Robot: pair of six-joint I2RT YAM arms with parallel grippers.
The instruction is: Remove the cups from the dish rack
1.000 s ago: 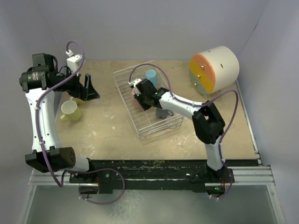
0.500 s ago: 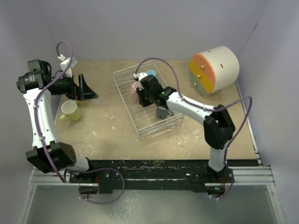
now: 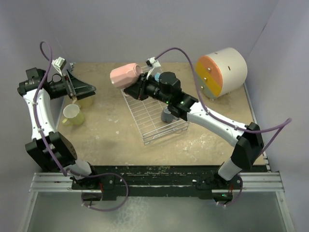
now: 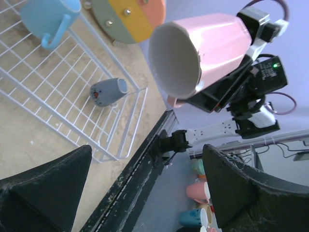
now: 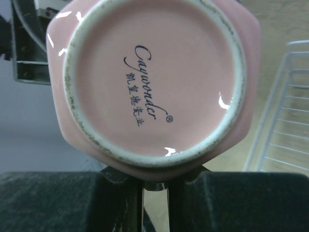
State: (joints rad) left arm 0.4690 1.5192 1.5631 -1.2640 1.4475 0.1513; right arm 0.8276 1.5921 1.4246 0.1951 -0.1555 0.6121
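While the pink mug (image 3: 124, 75) is being held well up off the surface (image 3: 111, 130) by the right tool (image 3: 137, 87), clamped on its handle side, it is being presented lying over. Its long axis is being held level, its open mouth is being pointed left at the other arm, and its base is being shown to the right wrist camera. It is being held by the far left corner of the dish rack (image 3: 157, 123), where the light blue mug (image 4: 48, 17) and the standing grey-blue mug (image 3: 167, 115) are being left. The left tool (image 3: 81, 90) is being held wide apart above the surface, near a yellowish mug (image 3: 71, 114).
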